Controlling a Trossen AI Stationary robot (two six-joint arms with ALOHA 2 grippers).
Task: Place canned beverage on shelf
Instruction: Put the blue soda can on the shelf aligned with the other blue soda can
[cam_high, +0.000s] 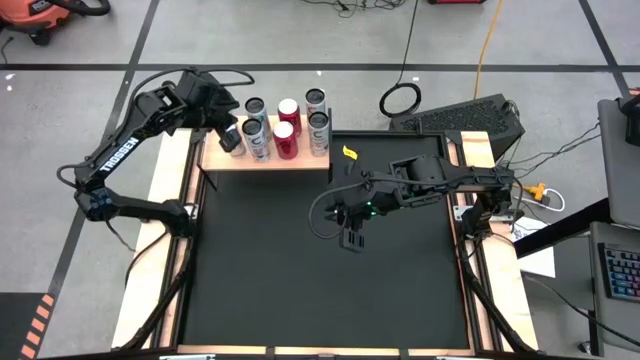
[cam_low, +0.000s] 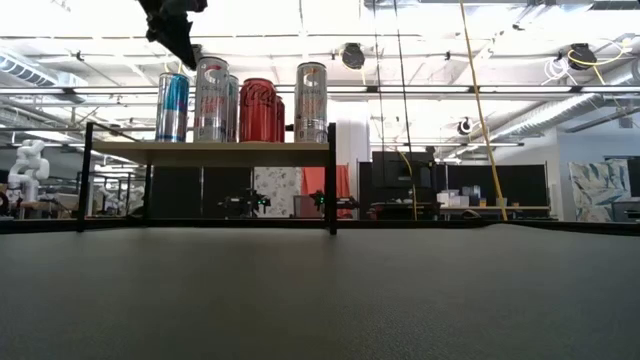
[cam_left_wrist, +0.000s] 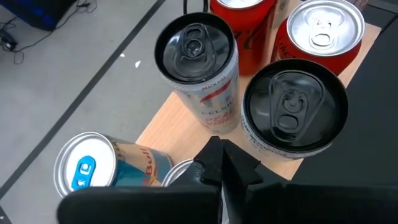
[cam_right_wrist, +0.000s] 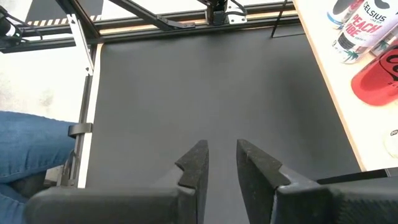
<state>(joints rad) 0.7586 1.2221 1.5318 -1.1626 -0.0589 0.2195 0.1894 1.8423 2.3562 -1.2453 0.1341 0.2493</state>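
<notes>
"TROSSEN" on left arm (cam_high: 118, 157); "CELSIUS" can (cam_right_wrist: 361, 28)

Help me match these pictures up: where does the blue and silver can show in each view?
High view: blue and silver can at the shelf's left end, under the left gripper.
Low view: leftmost can on the shelf.
Left wrist view: beside the dark fingers, lower left.
Right wrist view: partly in it, at the top edge beside the Celsius can.
Shared landmark: the red cans.

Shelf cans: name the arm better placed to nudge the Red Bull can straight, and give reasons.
Left. The left gripper hangs shut right above the Red Bull can on the shelf; the right gripper hovers mid-table, away from it.
</notes>
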